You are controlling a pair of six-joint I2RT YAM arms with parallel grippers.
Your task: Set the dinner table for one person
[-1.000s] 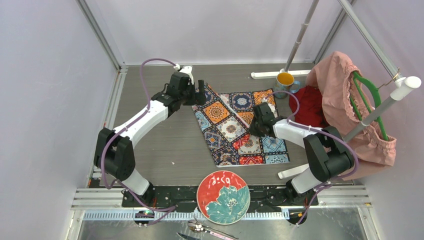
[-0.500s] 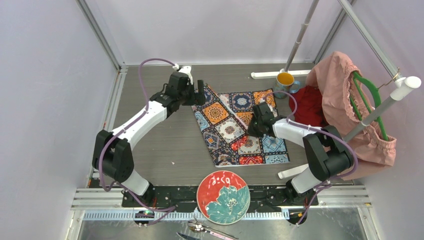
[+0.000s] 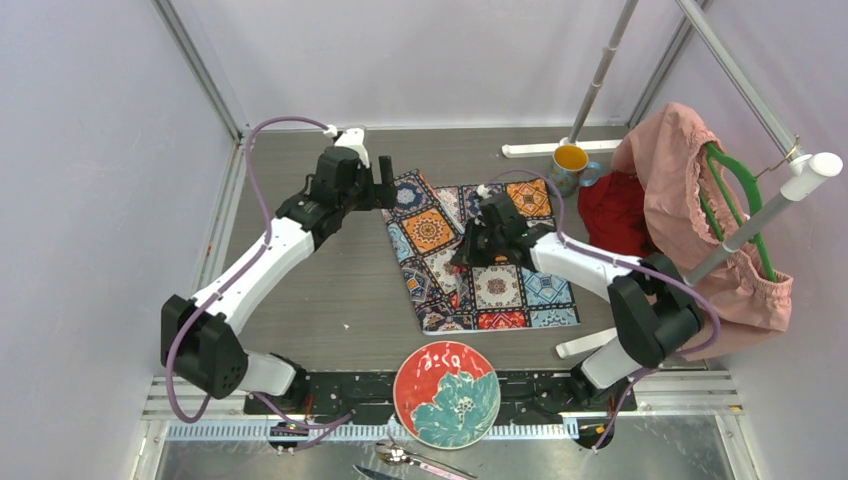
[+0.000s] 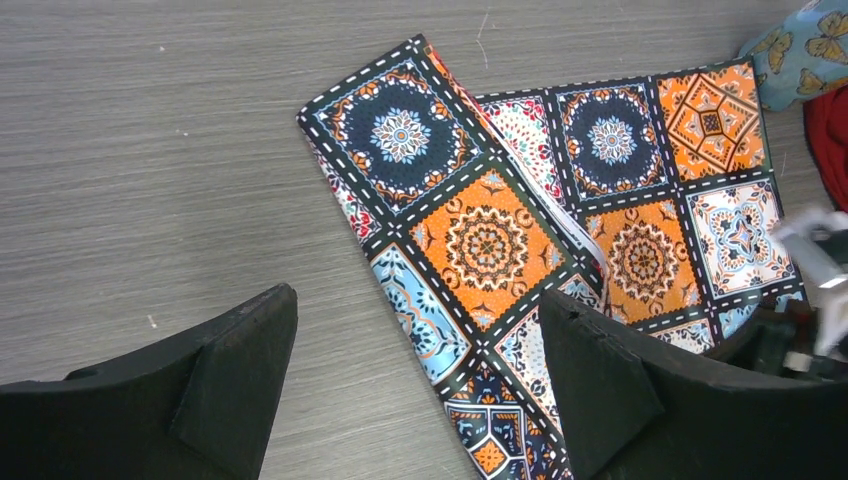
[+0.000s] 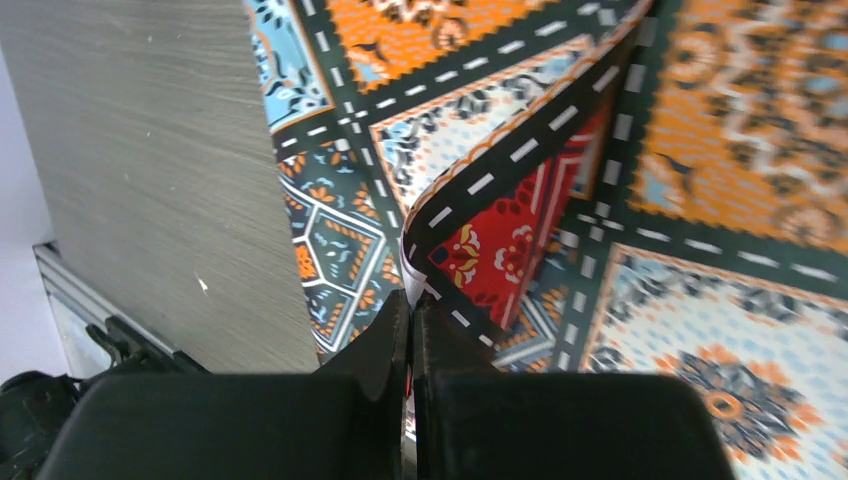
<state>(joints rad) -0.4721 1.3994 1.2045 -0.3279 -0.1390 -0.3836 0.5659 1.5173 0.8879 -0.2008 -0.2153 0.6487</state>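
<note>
Currently your right pincer (image 5: 410, 320) is shut tight on the dashed border of the mat (image 5: 700, 300), at a flap that curls up off the layer beneath. Your left pincer (image 4: 415, 310) hangs wide open over the mat's far left corner, holding nothing.

The worktop (image 3: 330, 290) spreads under both arms. The mat lies skewed on its middle, doubled over along the left side. The plate (image 3: 446, 393) sits off the worktop, on the rail between the arm bases.

Risks, as judged:
- The pinch is on a thin edge only, so a quick pull may let the cloth slip free.
- Nothing anchors the mat. Dragging the flap may slide the whole mat instead of opening the fold.
- If two layers are caught, which you cannot tell here, the fold will travel along.
- A pull to the far right could push the cloth toward the mug (image 3: 571, 160).
</note>
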